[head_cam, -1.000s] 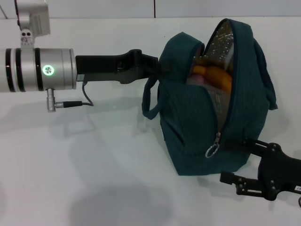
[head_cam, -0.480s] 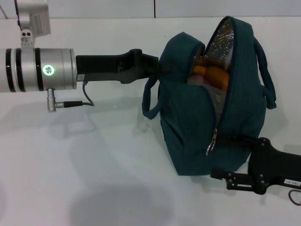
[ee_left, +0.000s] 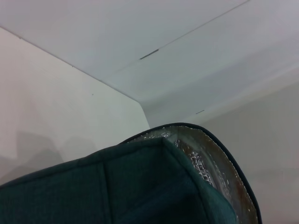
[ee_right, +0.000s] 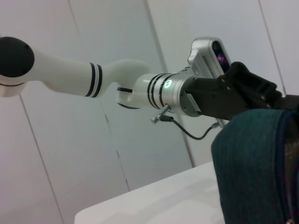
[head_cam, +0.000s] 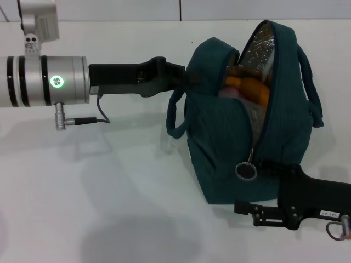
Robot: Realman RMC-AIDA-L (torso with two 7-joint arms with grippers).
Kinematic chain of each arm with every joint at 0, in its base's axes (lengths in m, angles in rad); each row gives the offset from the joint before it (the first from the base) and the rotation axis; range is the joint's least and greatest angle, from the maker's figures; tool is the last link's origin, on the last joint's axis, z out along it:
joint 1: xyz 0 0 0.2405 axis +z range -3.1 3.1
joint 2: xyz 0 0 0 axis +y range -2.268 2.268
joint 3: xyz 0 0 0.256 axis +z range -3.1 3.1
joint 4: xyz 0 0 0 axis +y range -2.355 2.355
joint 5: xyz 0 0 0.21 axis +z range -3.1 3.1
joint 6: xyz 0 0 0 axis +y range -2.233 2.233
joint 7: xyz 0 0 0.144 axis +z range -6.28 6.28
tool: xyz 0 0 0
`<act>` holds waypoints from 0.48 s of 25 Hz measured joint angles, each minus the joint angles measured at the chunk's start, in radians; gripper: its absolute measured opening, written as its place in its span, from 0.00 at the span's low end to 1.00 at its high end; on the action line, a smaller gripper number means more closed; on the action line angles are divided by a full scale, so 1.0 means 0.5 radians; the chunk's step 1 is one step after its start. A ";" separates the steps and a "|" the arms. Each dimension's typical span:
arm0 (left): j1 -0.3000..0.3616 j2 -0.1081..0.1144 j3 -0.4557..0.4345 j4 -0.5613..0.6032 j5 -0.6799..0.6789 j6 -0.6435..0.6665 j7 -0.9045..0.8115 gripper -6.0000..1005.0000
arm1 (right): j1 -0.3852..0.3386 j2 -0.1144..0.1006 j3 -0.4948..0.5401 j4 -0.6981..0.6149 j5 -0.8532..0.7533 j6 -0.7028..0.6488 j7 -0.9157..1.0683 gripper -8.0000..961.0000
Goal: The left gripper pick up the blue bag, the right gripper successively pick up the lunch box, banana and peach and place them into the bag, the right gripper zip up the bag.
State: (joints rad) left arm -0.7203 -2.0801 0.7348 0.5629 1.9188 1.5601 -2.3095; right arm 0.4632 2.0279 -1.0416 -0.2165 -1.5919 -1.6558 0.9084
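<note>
The blue bag [head_cam: 241, 137] stands upright on the white table, its mouth open and its silver lining showing. The banana [head_cam: 248, 87] lies inside at the top, with the pink peach [head_cam: 230, 93] just under it and the clear lunch box [head_cam: 253, 116] below. My left gripper [head_cam: 185, 78] grips the bag's upper left edge. The bag's rim also shows in the left wrist view [ee_left: 154, 182]. My right gripper [head_cam: 253, 187] is open at the bag's lower front. Its upper finger touches the metal ring pull [head_cam: 245, 171] of the zipper, and its lower finger is below the bag's bottom.
The left arm [head_cam: 49, 82] reaches across the table from the left at bag height, with a cable [head_cam: 88, 120] hanging under it. The right wrist view shows the left arm [ee_right: 163, 88] and the bag's side [ee_right: 252, 158].
My right gripper has moved left along the bag's lower front to the zipper pull. The ring pull has turned outward and now shows face-on. The left arm and bag stay still.
</note>
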 joint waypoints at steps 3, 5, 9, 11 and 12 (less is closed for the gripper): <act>0.001 0.000 0.000 0.000 0.000 0.000 0.001 0.11 | -0.021 -0.001 0.009 -0.006 0.002 -0.005 -0.001 0.85; 0.002 0.000 0.000 0.000 0.000 0.000 0.001 0.11 | -0.032 -0.003 0.009 -0.007 0.009 -0.007 -0.001 0.85; 0.002 0.000 0.000 0.000 0.000 0.000 0.002 0.11 | -0.069 -0.014 0.009 -0.008 0.058 -0.014 0.000 0.85; 0.002 0.000 0.000 0.000 0.000 0.000 0.002 0.11 | -0.102 -0.022 0.009 -0.012 0.092 -0.021 0.002 0.85; 0.002 0.000 0.000 0.000 0.000 0.000 0.002 0.11 | -0.116 -0.025 0.009 -0.016 0.101 -0.022 0.004 0.85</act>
State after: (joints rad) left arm -0.7191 -2.0799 0.7348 0.5629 1.9188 1.5600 -2.3086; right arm 0.4050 2.0155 -1.0369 -0.2247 -1.5412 -1.6669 0.9104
